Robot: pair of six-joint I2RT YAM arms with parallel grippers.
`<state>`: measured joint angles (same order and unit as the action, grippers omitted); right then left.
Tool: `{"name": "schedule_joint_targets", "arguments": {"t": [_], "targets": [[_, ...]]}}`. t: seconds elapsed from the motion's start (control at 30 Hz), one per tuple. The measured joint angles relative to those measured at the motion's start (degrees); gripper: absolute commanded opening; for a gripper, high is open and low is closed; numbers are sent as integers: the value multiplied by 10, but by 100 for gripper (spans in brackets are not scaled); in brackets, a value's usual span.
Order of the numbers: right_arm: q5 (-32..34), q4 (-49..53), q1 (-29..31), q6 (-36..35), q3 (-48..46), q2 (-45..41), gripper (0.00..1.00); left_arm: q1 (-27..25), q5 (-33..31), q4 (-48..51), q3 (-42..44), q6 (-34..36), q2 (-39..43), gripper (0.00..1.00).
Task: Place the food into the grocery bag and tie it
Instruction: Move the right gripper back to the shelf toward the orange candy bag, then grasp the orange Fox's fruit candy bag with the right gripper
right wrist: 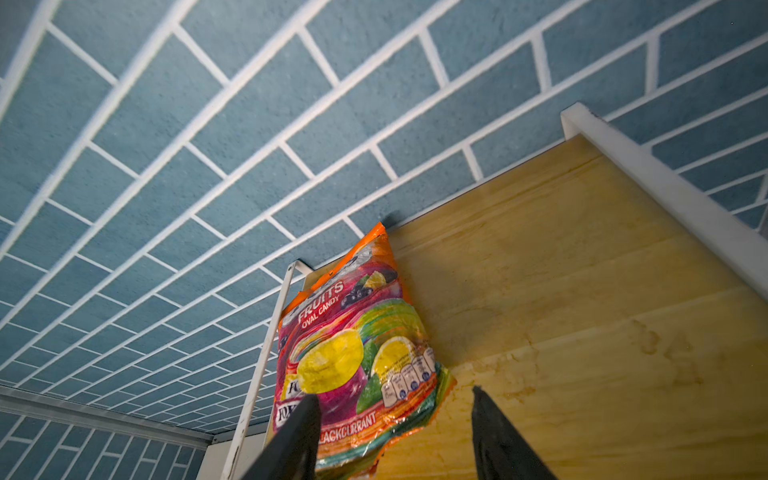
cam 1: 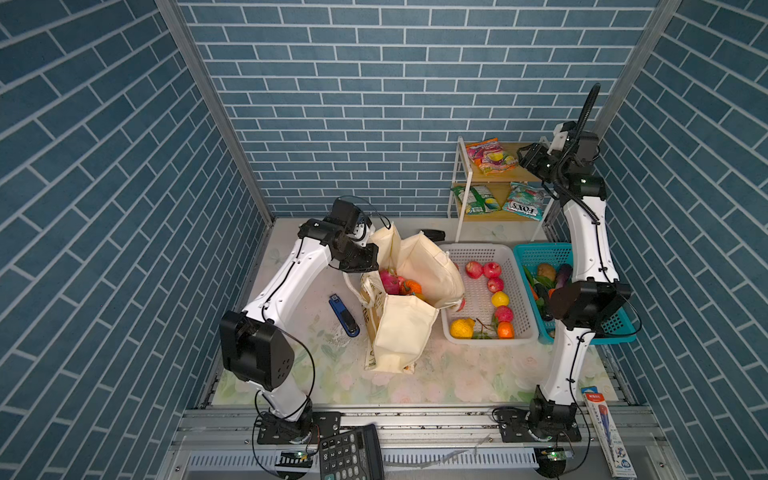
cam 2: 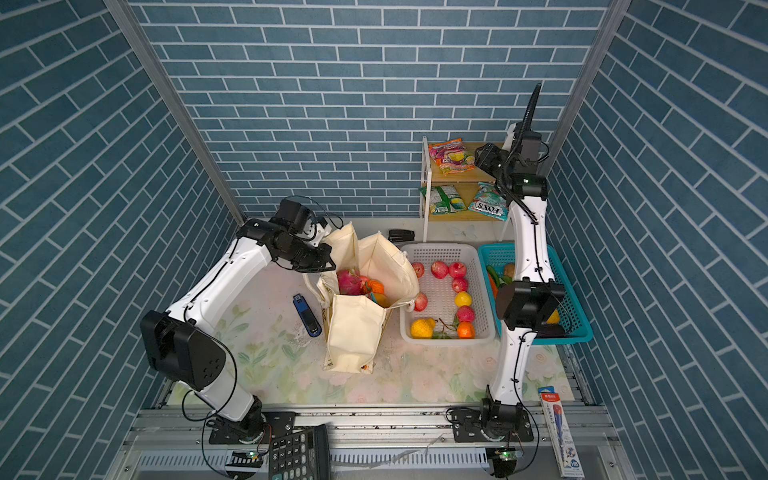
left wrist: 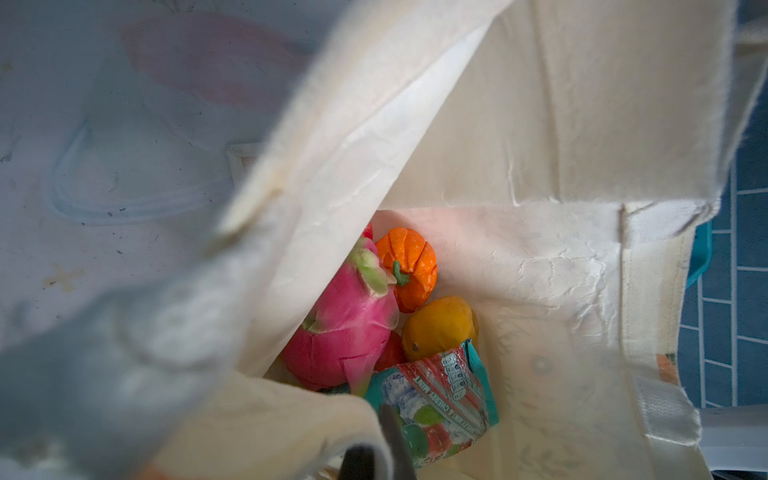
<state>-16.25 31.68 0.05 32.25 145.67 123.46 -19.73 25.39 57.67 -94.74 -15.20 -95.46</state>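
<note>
The cream grocery bag [cam 1: 405, 332] [cam 2: 353, 332] stands open at mid-table. My left gripper [cam 1: 365, 259] [left wrist: 386, 440] is shut on the cloth of its left rim and holds the mouth open. Inside lie a magenta dragon fruit [left wrist: 349, 332] [cam 1: 390, 280], an orange fruit [left wrist: 409, 266] [cam 1: 411, 286], a yellow-orange fruit [left wrist: 438, 328] and a teal snack packet [left wrist: 436, 399]. My right gripper [right wrist: 392, 395] [cam 1: 524, 160] is open at the top shelf. One finger sits over the orange-pink packet [right wrist: 357, 357] [cam 1: 490, 156], the other over bare wood.
The wooden shelf [cam 1: 523, 176] stands at the back right, with a green packet [cam 1: 476, 199] and a teal packet [cam 1: 525, 201] on its lower board. A white basket [cam 1: 486, 340] of fruit and a teal basket [cam 1: 536, 248] of vegetables sit right of the bag. A blue stapler [cam 1: 344, 315] lies to its left.
</note>
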Motion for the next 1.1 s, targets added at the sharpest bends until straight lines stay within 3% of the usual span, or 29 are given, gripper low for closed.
{"name": "schedule_joint_targets", "arguments": {"t": [0.4,0.63,0.87,1.0,1.1], "targets": [[-10,-12,10,20,5,46,53,0,0,1,-2,0,0,5],[-12,-27,24,21,6,52,44,0,0,1,-2,0,0,5],[-11,-40,28,27,6,59,24,0,-1,1,-3,0,0,5],[-9,-53,28,40,5,60,2,0,-3,1,-3,0,0,5],[-9,-86,30,44,-16,57,0,0,-3,2,-3,0,0,5]]}}
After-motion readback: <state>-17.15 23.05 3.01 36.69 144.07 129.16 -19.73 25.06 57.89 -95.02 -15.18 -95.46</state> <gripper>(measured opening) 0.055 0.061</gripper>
